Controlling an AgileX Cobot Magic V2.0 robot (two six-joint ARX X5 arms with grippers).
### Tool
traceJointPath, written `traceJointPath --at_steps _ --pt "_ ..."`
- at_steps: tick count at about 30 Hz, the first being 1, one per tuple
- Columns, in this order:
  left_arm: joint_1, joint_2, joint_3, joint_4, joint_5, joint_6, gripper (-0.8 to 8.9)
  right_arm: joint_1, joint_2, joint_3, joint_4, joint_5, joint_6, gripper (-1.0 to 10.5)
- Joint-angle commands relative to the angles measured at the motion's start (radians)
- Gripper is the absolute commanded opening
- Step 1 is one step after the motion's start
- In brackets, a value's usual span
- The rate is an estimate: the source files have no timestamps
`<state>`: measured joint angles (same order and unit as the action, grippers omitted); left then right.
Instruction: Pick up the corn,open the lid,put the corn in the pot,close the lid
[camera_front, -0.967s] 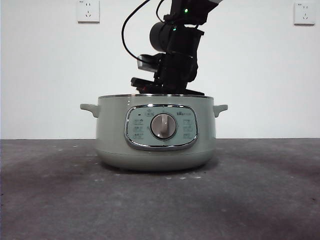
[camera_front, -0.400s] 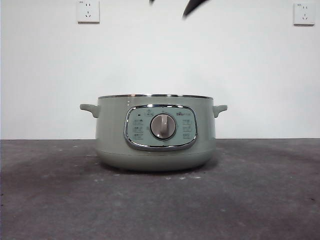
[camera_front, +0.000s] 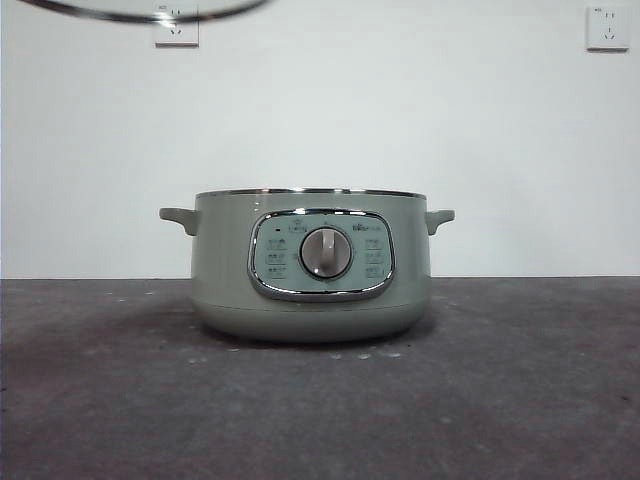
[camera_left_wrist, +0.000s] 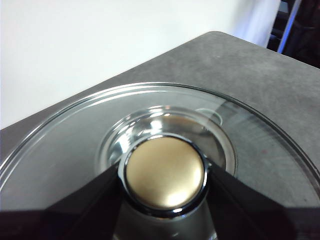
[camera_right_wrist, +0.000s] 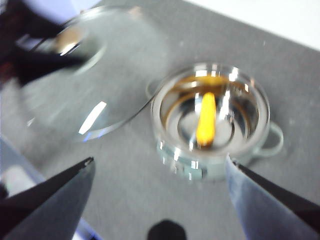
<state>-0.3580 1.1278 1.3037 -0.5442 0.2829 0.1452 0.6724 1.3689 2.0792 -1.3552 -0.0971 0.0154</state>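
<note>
Corn (camera_right_wrist: 206, 120) lies inside the pot (camera_front: 310, 265), stretched along its shiny inner bottom, seen from above in my right wrist view; the picture is blurred, so I cannot make out the kernels. From the front the cob is hidden behind the pot's sage-green wall. The pot stands uncovered on the dark grey table (camera_front: 520, 400), its chrome-framed panel and silver dial (camera_front: 326, 252) facing the front camera, a small handle on each side.

Its glass lid (camera_left_wrist: 165, 135) is off the pot and up in the air, well apart from the rim. My left gripper (camera_left_wrist: 165, 175) pinches the round knob (camera_left_wrist: 165, 172) of the lid, one black jaw pressed on each side of it. In the front view only a curved stretch of the lid's chrome edge (camera_front: 140, 12) shows at the top corner, high above the pot and to the side.

My right gripper (camera_right_wrist: 160, 175) hangs high over the table with its two jaws spread wide and nothing between them, the pot and the raised lid both below it.

Two wall sockets (camera_front: 176, 22) sit on the white wall behind.
</note>
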Motion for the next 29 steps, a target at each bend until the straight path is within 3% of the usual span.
traceJointPath --at_steps 1,10,15,21,29 --pt "-0.027 0.071 0.014 0.124 0.012 -0.006 -0.08 0.01 -0.134 -0.189 -0.026 0.004 0.03 4.4" --pt "-0.096 0.438 0.178 0.249 0.001 0.021 -0.08 0.009 -0.604 -0.758 -0.026 0.077 0.196 4.4" --pt "-0.101 0.589 0.279 0.265 -0.021 0.02 -0.08 0.009 -0.797 -0.957 -0.026 0.08 0.3 4.4" --pt "-0.115 0.665 0.279 0.277 -0.022 0.019 -0.08 0.009 -0.858 -1.012 -0.026 0.144 0.322 4.4" --pt "-0.128 0.7 0.279 0.277 -0.023 0.016 -0.08 0.009 -0.857 -1.012 -0.026 0.146 0.321 4.4"
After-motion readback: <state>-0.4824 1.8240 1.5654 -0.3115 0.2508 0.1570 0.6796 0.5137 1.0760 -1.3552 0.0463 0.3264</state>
